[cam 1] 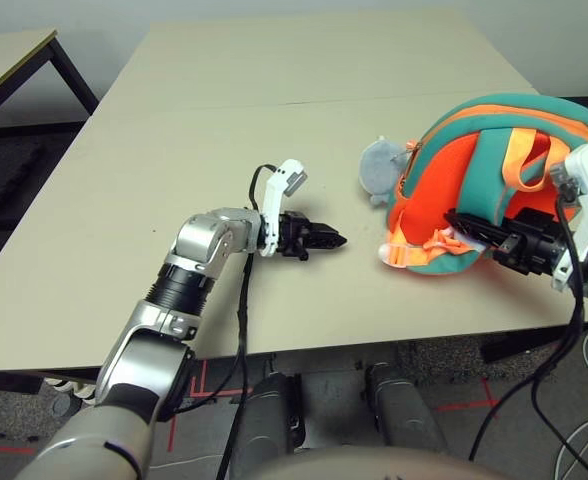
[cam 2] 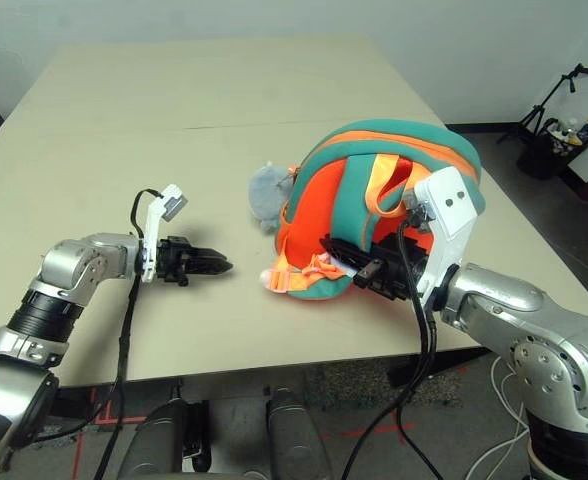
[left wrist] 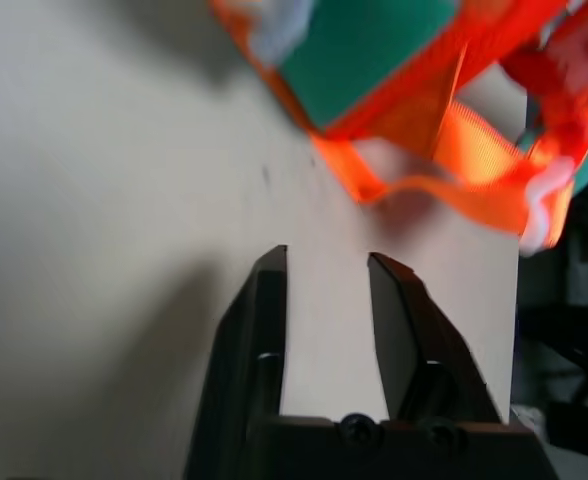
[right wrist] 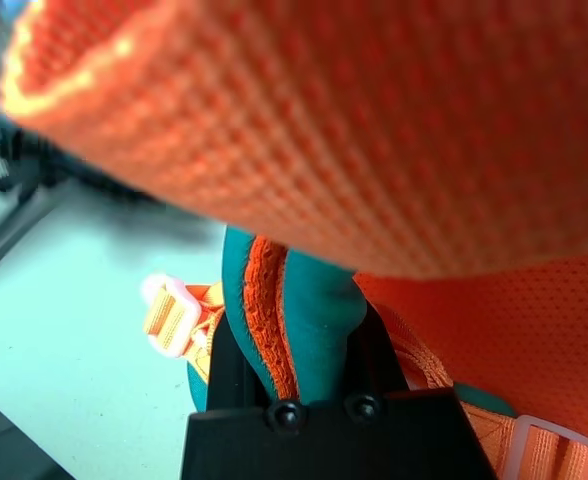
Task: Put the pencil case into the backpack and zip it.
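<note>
On the table, backpack straps-up, right gripper jaws pinching its teal edge, left gripper jaws slightly spread.

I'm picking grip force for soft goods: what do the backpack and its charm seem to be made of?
The backpack looks like soft fabric: the right wrist view shows an open, matte orange mesh weave with teal trim, and woven webbing straps. The grey-white charm looks like fuzzy, rounded plush, though its fibre can't be told.

The backpack was coloured orange with teal trim and orange straps, its orange fabric woven in a fine mesh. A grey plush charm was attached. The desk was plain beige.
</note>
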Controlling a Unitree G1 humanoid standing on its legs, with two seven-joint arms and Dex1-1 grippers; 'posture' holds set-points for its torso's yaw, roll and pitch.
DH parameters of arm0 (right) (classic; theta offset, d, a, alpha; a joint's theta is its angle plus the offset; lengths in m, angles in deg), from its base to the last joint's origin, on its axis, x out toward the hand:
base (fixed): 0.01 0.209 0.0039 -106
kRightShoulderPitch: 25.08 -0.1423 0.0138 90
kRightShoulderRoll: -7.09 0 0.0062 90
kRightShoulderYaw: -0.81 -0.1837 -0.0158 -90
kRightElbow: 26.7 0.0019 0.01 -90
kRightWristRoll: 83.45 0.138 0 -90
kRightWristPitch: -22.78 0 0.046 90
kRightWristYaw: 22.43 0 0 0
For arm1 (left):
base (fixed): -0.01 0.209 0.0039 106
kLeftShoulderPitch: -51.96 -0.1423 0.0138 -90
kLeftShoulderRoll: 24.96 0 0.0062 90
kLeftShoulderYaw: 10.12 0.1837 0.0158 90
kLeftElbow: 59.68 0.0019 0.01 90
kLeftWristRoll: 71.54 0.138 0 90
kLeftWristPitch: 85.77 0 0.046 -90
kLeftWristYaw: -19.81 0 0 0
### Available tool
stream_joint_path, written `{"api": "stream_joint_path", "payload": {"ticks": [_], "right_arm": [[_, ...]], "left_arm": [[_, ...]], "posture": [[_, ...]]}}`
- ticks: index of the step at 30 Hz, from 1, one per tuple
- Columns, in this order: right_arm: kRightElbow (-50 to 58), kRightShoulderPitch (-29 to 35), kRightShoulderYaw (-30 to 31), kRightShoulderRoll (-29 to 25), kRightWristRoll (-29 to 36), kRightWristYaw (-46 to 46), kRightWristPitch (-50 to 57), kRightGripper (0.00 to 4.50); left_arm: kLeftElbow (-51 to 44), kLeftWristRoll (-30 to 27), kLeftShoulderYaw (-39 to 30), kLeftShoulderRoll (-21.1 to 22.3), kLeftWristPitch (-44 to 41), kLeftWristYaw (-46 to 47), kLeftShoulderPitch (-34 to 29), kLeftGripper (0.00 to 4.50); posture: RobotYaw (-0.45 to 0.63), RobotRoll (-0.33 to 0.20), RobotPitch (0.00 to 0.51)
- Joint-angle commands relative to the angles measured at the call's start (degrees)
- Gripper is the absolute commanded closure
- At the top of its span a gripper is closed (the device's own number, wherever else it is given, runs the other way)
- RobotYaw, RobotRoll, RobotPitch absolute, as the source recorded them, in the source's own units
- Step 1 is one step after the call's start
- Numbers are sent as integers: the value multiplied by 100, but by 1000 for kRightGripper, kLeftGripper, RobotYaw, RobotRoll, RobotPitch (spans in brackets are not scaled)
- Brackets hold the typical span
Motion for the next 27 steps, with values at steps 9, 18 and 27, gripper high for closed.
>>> {"api": "stream_joint_path", "payload": {"ticks": [9, 18, 27], "right_arm": [[20, -82, 188, 55, -4, 139, 53, 4307], [93, -82, 149, 70, 39, 81, 111, 4307], [115, -95, 158, 116, 56, 27, 143, 4307]], "left_arm": [[999, -57, -828, -880, 373, 872, 476, 0], [1675, -21, -969, -1468, 747, 1196, 688, 0], [1694, -41, -1022, -1927, 835, 1393, 717, 0]], "posture": [[-166, 0, 99], [-185, 0, 103], [-185, 0, 112]]}}
